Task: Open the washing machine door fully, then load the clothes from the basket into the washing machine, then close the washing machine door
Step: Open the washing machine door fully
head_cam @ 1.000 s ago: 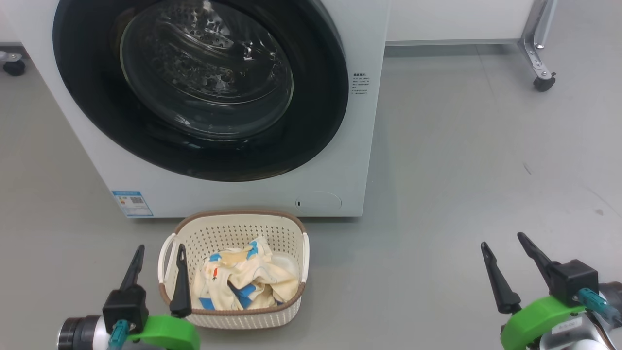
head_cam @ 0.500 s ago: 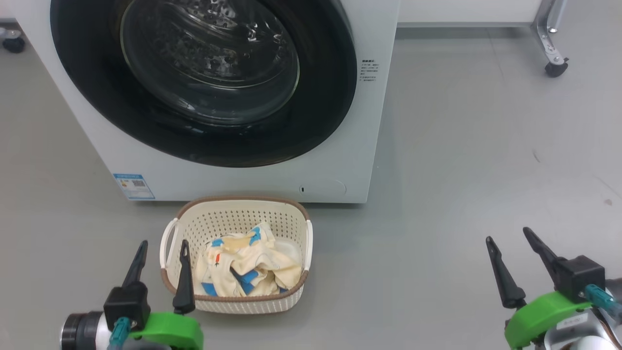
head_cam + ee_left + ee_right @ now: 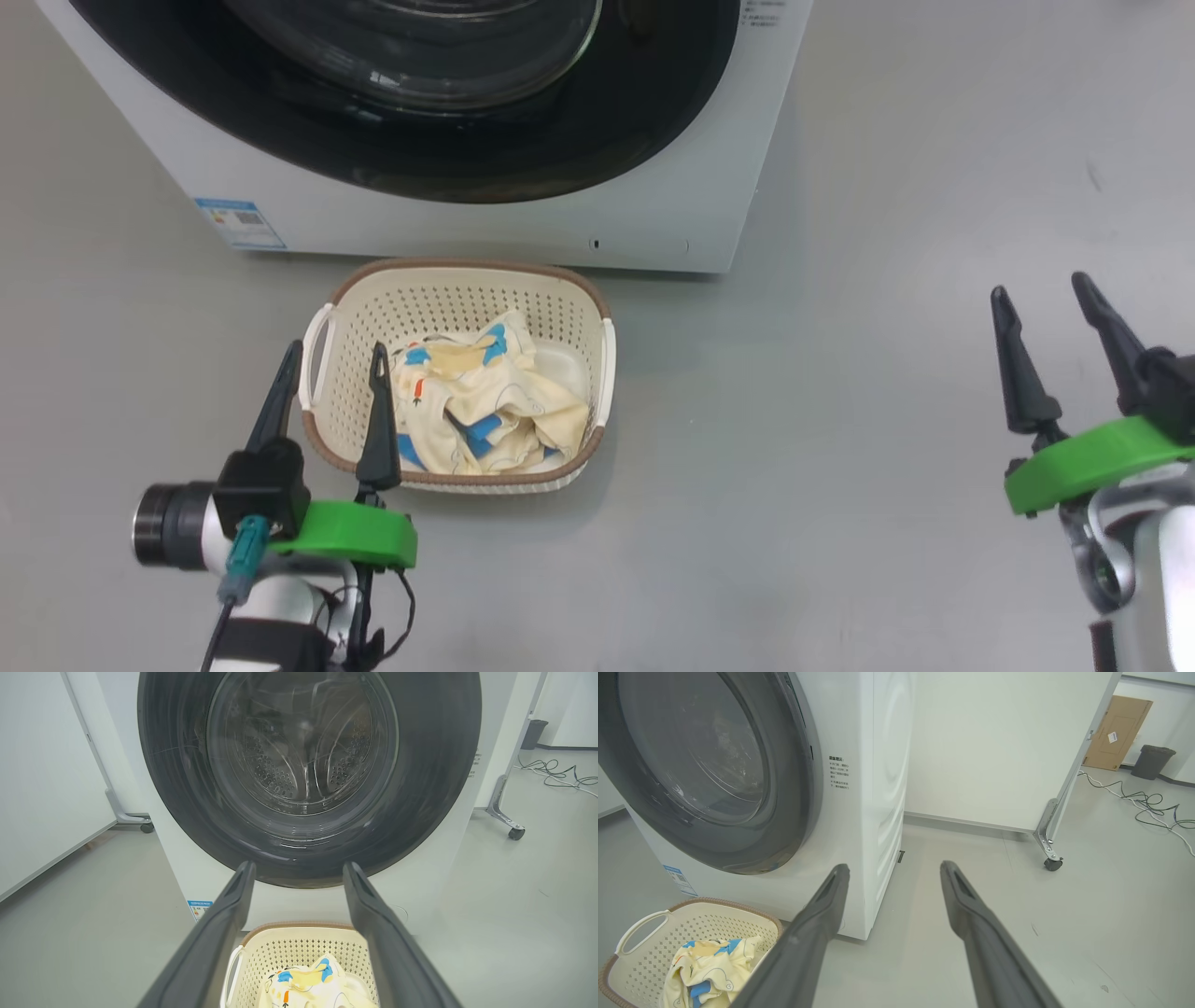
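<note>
Left gripper (image 3: 337,350) at lower left of the head view, jaws spread wide, nothing held; its inner finger overlaps the left rim of the basket (image 3: 467,267), contact cannot be told. Right gripper (image 3: 1040,285) at far right over bare floor (image 3: 794,420), jaws likewise wide apart and empty, well apart from the basket. Basket stands on the floor just in front of the washer (image 3: 485,224), roughly centred on it, long side facing the machine. Clothes (image 3: 485,401) lie bunched in the basket's bottom, cream with blue patches, below rim level; a strip of pale base shows to their right. In the left wrist view the basket sits low between the two fingers, the washer straight ahead. Door (image 3: 467,159) sits shut against the washer front, black rim and glass bowl facing out; steel drum visible through the glass in the left wrist view. Blue sticker (image 3: 238,222) at the washer's lower left corner. Behind, in the right wrist view: white panel on a caster (image 3: 1052,864), cables (image 3: 1148,800) on the floor, a cardboard box (image 3: 1118,732) and a grey bin (image 3: 1153,761).
</note>
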`<state>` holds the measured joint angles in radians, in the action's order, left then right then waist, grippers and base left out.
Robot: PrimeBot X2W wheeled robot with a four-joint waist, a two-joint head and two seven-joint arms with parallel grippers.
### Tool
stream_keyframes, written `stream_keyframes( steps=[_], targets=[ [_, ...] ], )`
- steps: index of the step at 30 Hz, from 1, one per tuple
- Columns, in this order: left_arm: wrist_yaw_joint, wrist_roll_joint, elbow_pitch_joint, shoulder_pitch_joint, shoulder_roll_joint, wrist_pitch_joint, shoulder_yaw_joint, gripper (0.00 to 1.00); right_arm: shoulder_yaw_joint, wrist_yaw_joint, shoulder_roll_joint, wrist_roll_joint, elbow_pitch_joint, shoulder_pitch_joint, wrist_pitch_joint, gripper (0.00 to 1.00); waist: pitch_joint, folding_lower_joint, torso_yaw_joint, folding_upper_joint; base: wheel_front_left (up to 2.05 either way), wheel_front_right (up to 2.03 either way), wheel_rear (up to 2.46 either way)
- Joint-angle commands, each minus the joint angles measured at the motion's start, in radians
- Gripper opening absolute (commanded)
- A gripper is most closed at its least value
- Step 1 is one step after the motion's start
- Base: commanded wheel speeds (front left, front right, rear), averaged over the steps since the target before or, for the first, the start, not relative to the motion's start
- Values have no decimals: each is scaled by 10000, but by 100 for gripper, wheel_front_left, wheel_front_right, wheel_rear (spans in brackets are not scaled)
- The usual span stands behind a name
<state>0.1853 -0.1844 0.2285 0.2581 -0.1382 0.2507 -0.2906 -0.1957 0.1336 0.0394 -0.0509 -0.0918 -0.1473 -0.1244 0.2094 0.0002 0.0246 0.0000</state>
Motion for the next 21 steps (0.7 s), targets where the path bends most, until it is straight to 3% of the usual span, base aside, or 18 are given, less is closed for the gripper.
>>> stream_keyframes(
  steps=[1,5,6,7,8,10,11,12,16,21],
  targets=[
    [20,94,-301,534,-113,110,382,100,121,-29,255,187,224,-600,-77,100,444,-2,122,0,0,0,0],
    [-52,255,-239,921,-68,110,299,100,17,-29,395,707,-108,-1421,-87,100,905,-2,252,0,0,0,0],
    [-73,283,-215,1006,-46,110,280,100,-13,-29,394,908,-205,-1624,-94,96,992,-2,283,0,0,0,0],
    [-92,304,-190,1085,-15,110,264,100,-29,-29,373,1193,-326,-1827,-50,84,1070,-2,311,0,0,0,0],
    [-108,325,-168,1155,21,110,245,100,-10,-29,379,1377,-415,-2020,-27,60,1150,-2,343,0,0,0,0],
    [-143,370,-123,1275,87,110,205,100,4,-29,390,1762,-618,-2365,18,37,1263,-2,407,0,0,0,0],
    [-156,389,-97,1311,115,110,193,100,44,-29,393,2015,-746,-2518,57,5,1282,-2,426,0,0,0,0],
    [-169,405,-80,1334,142,110,183,100,104,-29,461,2157,-847,-2652,70,0,1309,-2,446,0,0,0,0],
    [-220,464,-23,1366,220,111,161,100,423,-29,522,3314,-1243,-3158,326,0,1394,-2,492,0,0,0,0],
    [-290,547,52,1390,254,111,155,100,655,-29,432,5895,-1632,-3855,1146,0,1470,-2,512,0,0,0,0]
  ],
)
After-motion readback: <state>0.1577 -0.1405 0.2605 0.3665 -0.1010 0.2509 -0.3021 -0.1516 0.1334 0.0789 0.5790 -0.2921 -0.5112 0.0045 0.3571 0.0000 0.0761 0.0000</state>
